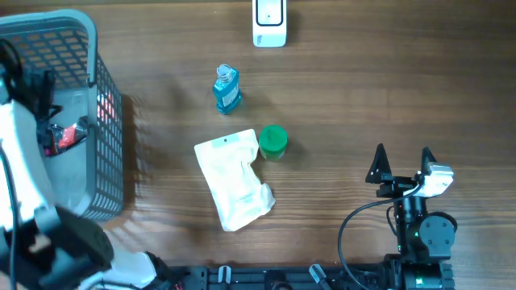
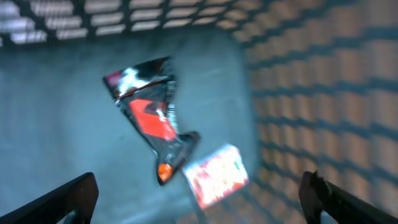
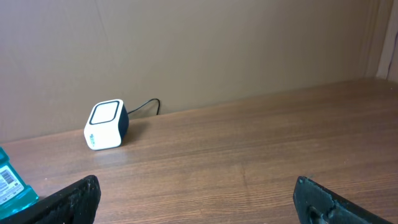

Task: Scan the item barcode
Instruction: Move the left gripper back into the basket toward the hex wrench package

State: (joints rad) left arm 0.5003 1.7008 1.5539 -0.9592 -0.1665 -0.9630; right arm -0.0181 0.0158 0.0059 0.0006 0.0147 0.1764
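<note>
Both our grippers gape wide and hold nothing: our left gripper (image 2: 199, 204) hangs inside the basket (image 1: 109, 153) over a black-and-red packet (image 2: 149, 118), while our right gripper (image 1: 401, 161) hovers above the table (image 1: 363, 89), well apart from the scanner (image 1: 269, 22).

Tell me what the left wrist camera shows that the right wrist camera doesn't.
Left wrist only: the basket, holding a black-and-red packet and a red-and-white packet. Right wrist only: the white scanner, the edge of a blue bottle and the wooden table. Both: open, empty jaws, on the left gripper and the right gripper.
</note>
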